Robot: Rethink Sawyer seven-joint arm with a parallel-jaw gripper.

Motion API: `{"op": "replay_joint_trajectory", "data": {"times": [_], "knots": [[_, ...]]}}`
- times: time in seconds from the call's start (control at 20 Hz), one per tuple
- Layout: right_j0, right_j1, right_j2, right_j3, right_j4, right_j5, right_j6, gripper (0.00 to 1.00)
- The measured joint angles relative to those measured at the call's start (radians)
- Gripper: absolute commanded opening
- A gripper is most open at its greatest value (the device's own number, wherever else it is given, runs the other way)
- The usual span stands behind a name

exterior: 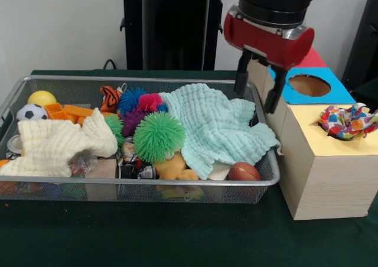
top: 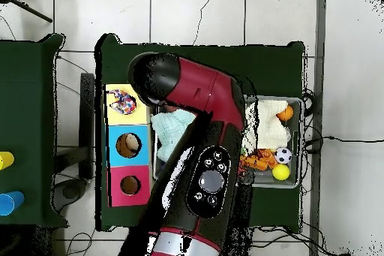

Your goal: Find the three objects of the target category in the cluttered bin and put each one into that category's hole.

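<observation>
A: Red and black gripper (exterior: 258, 91), entry one: we log it hanging over the gap between bin (exterior: 147, 182) and box (exterior: 322, 172), fingers spread, nothing between them.

B: Step in hand?

A: We judge it between a drop and a fresh search. One patterned cloth (exterior: 348, 121) already sits bunched in the yellow hole. If cloths are the category, two remain: mint cloth (exterior: 215, 125) at the bin's right end, cream cloth (exterior: 56, 146) at the left.

B: Next move?

A: We would swing back over the bin, come down on the mint cloth's raised folds, pinch and lift clear.

B: Other stock, obstructions?

A: Green spiky ball (exterior: 158, 137) touching the mint cloth; brown football (exterior: 243, 171) just beside its corner; soccer ball (exterior: 31, 112), yellow ball (exterior: 41, 97) far left. A plush toy lies partly under the cloth and could snag. Blue hole (exterior: 309, 85) empty from the front.
</observation>
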Motion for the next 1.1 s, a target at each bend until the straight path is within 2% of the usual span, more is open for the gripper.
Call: {"op": "replay_joint_trajectory", "data": {"times": [0.45, 0.65, 1.1], "knots": [[0.053, 0.0, 0.0, -0.001, 0.023, 0.0, 0.004, 1.0], [0.072, 0.0, 0.004, -0.001, 0.057, 0.0, 0.01, 1.0], [0.069, -0.013, 0.051, 0.007, 0.183, 0.0, 0.01, 1.0]]}}
